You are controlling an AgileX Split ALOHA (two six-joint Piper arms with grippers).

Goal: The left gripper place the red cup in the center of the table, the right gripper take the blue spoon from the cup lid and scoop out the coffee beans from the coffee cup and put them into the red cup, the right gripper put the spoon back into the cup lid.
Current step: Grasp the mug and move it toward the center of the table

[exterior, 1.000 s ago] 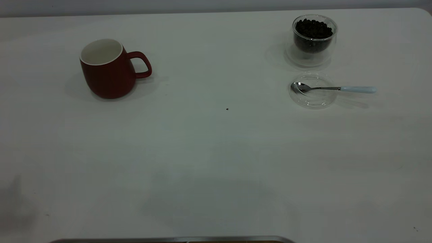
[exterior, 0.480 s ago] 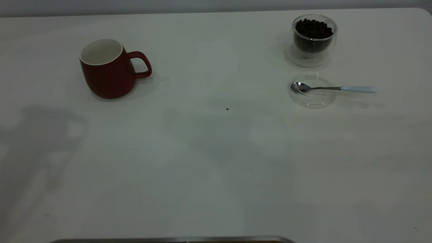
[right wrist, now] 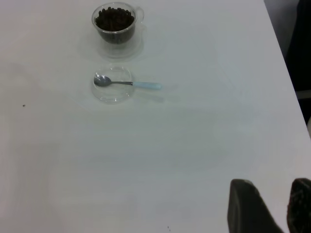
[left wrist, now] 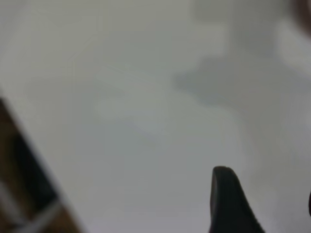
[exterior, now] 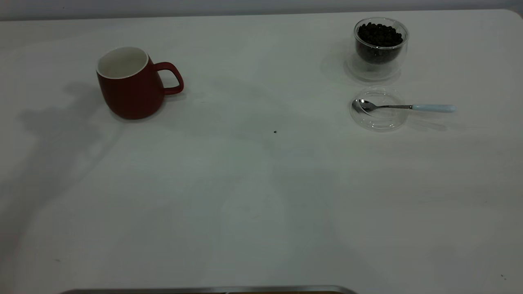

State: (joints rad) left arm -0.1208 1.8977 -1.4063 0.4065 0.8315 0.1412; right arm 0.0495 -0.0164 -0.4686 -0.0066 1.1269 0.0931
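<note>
Red cup, a dark red rounded ceramic mug with a white inside, stands upright on the left side of the large plain white table, its loop handle turned toward the table's middle. Across the tabletop, far right, the small clear double-walled glass coffee cup holds dark roasted coffee beans. Just in front of it lies the flat round clear glass cup lid, with the steel bowl of the blue spoon resting in it and the pale blue handle reaching out over the rim to the right. A small dark speck sits near the table's centre.

Neither arm appears in the exterior view. The left gripper shows in its wrist view only as one dark pointed finger above bare tabletop; it is spread part open. The right gripper hangs over the near right part of the table, well apart from lid and spoon, its two dark fingers parted and holding nothing.
</note>
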